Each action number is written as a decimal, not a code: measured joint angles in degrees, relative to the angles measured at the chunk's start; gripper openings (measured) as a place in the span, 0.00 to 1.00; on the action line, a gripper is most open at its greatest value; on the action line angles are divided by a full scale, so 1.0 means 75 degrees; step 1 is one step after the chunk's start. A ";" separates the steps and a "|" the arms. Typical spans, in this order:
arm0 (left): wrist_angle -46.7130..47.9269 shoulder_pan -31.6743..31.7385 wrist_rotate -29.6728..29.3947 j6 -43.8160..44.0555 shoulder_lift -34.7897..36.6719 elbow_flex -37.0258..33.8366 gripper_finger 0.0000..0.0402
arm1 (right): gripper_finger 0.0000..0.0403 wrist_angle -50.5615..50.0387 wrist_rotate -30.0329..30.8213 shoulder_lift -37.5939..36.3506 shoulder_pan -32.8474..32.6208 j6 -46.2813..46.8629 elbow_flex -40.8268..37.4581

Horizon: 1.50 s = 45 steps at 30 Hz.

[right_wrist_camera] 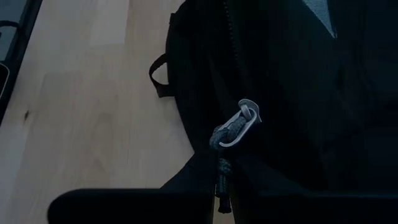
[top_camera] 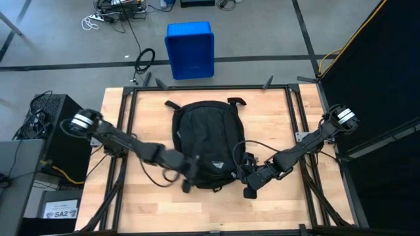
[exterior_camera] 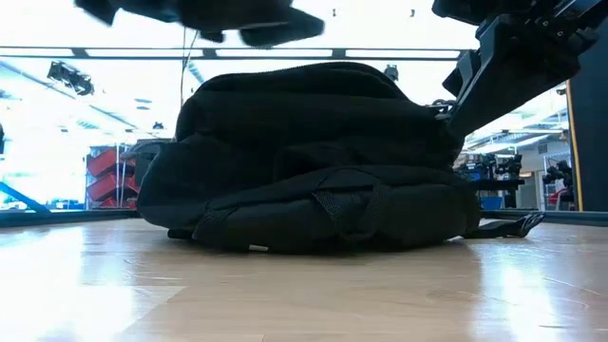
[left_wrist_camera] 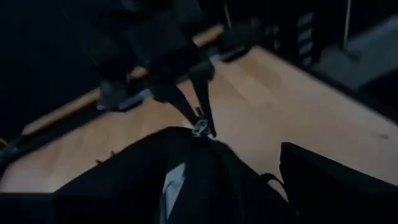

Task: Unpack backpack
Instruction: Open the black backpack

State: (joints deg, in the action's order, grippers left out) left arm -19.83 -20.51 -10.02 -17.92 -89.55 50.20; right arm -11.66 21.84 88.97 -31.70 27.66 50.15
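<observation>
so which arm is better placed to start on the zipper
Likely the right: the right gripper, shut, sits at the backpack's edge with the zipper pull's cord between its fingers. The left gripper hangs open above the bag.

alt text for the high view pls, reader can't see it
Black backpack lies on a wooden table, zipped shut. The left gripper is blurred at its near-left edge and the right gripper at its near-right edge. A blue bin sits on the floor beyond.
</observation>
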 joint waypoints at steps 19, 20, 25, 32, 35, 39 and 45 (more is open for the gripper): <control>0.3702 -0.0071 -0.2226 -0.0005 -0.2493 0.3615 0.57 | 0.00 -0.0003 0.0170 0.0000 -0.0102 0.0187 0.0000; 0.3697 -0.0085 -0.2206 -0.0005 -0.2493 0.3660 0.54 | 0.00 -0.0003 0.0170 0.0000 -0.0102 0.0187 0.0000; 0.3795 -0.0025 -0.2252 0.0038 -0.2472 0.3712 0.38 | 0.00 0.0003 0.0159 0.0000 -0.0107 0.0186 0.0000; 0.4176 0.0192 -0.2539 0.0223 -0.2472 0.3669 0.07 | 0.00 0.0000 0.0143 0.0000 -0.0108 0.0115 0.0000; 0.4280 0.0213 -0.2518 0.0222 -0.2472 0.3669 0.01 | 0.00 -0.0006 0.0142 0.0000 -0.0109 0.0073 0.0000; 0.4315 0.0031 -0.2260 -0.0047 -0.2461 0.3669 0.00 | 0.00 -0.0279 0.0281 0.0000 -0.0114 0.0036 0.0000; 0.5022 -0.0525 -0.1853 -0.0019 -0.2385 0.3666 0.00 | 0.00 -0.0914 0.0488 -0.0022 -0.0059 0.0135 0.0025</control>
State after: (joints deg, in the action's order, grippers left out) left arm 17.84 -24.45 -23.92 -18.06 -107.44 77.69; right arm -18.51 25.50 88.80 -32.15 28.67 50.33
